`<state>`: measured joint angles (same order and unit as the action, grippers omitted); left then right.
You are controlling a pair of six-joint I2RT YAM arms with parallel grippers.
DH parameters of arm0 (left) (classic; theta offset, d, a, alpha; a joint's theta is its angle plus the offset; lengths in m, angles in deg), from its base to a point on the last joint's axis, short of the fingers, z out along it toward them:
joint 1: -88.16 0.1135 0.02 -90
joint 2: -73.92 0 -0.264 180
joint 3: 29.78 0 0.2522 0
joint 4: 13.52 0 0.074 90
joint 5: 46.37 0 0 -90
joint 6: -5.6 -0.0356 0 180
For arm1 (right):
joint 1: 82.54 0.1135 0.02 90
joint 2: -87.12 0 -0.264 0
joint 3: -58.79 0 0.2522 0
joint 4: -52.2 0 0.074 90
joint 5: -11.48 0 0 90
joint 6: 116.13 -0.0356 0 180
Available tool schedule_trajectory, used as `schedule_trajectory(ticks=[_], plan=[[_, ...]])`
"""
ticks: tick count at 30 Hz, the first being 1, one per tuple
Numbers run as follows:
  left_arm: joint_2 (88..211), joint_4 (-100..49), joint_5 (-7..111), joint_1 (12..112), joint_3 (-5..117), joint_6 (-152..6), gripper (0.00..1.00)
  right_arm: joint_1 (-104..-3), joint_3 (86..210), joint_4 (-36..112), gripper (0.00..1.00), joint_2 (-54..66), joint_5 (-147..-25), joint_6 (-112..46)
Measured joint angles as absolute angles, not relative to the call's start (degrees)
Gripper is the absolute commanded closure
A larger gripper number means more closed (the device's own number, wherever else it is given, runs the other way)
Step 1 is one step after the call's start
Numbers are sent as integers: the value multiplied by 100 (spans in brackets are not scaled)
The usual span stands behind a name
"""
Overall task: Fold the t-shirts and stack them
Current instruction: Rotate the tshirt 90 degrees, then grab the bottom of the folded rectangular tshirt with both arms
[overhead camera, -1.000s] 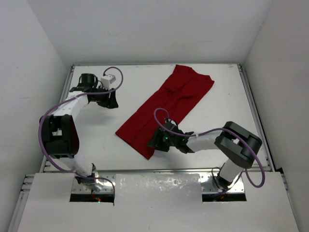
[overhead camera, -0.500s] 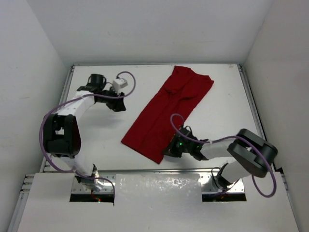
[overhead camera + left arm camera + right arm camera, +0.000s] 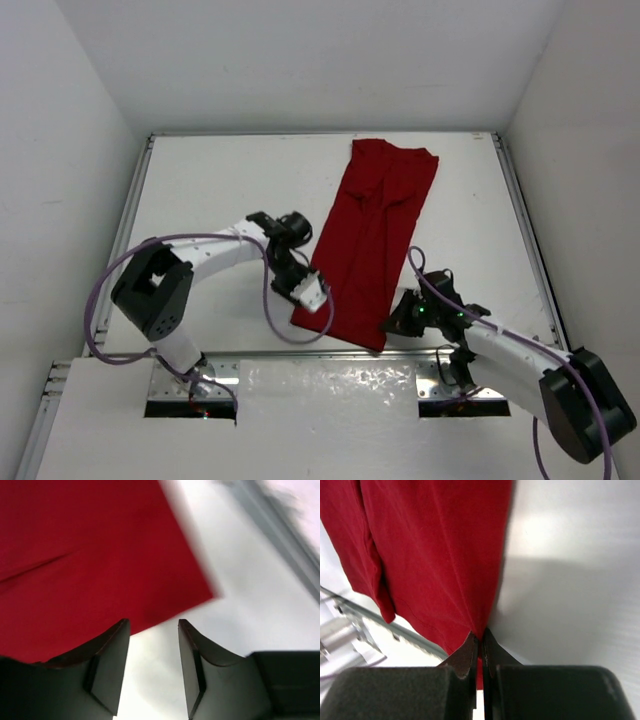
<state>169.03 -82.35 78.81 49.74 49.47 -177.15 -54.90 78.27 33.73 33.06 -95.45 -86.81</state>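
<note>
The dark red t-shirt (image 3: 375, 230) lies as a long narrow strip from the table's far side to its near edge. My right gripper (image 3: 393, 325) sits at the strip's near right corner. In the right wrist view this gripper (image 3: 481, 639) is shut on a pinch of the t-shirt (image 3: 430, 555). My left gripper (image 3: 306, 300) hovers at the near left corner. Seen from the left wrist, it (image 3: 152, 627) is open, with bare white table between its fingers (image 3: 107, 665). The t-shirt's edge (image 3: 90, 555) lies just beyond the tips.
The white table (image 3: 200, 190) is boxed in by white walls at the left, back and right. A metal rail (image 3: 330, 355) runs along the near edge, close to the shirt's near end, and shows as the rail (image 3: 280, 535) in the left wrist view.
My right gripper shut on the shirt's near corner and dragged it right and nearer, swinging the strip straighter. My left arm swept from the far left to the near left corner.
</note>
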Motion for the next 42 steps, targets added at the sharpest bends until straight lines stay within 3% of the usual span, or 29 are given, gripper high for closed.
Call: schedule_trajectory(ticks=[2, 3, 5, 6, 7, 9, 15, 19, 22, 26, 27, 28, 30, 32, 42], plan=[[16774, -8267, 7620, 4701, 4440, -18332, 55, -5636, 7853, 3082, 100, 3404, -9708, -8408], [16691, -8274, 7498, 4546, 4178, -18614, 54, -5726, 7901, 2905, 95, 3424, -9772, -8264], [16468, -8167, 7336, 4294, 3714, -18996, 52, -5892, 7989, 2567, 83, 3446, -9881, -7958], [16344, -8121, 7293, 4200, 3533, -19132, 51, -6008, 8028, 2372, 70, 3461, -9938, -7789], [16215, -8077, 7262, 4139, 3380, -19254, 51, -6115, 8061, 2199, 64, 3472, -10001, -7663], [16014, -7865, 7247, 4117, 3168, -19420, 50, -6275, 8183, 1898, 59, 3485, -10170, -7379], [15931, -7004, 7210, 4058, 2901, -19656, 50, -6296, 8398, 1358, 57, 3415, -10292, -6976], [15931, -6532, 7234, 3977, 2781, -19711, 50, -6296, 8400, 1233, 57, 3419, -10347, -6959], [15935, -6372, 7262, 3892, 2727, -19720, 55, -6283, 8295, 1349, 58, 3430, -10473, -7064], [15970, -6103, 7343, 3796, 2659, -19645, 73, -6069, 8153, 1810, 62, 3365, -10607, -7403], [15994, -6036, 7369, 3774, 2659, -19595, 82, -5995, 8133, 1937, 65, 3314, -10620, -7472], [16023, -5966, 7398, 3752, 2659, -19536, 88, -5916, 8126, 2033, 68, 3258, -10620, -7527], [16062, -5870, 7478, 3717, 2659, -19436, 100, -5759, 8124, 2223, 86, 3096, -10611, -7608], [16068, -5824, 7559, 3702, 2661, -19315, 100, -5682, 8096, 2350, 100, 2965, -10609, -7680], [16138, -6355, 7990, 3873, 3492, -17993, 100, -6001, 8511, 1386, 100, 3509, -10320, -7427]])
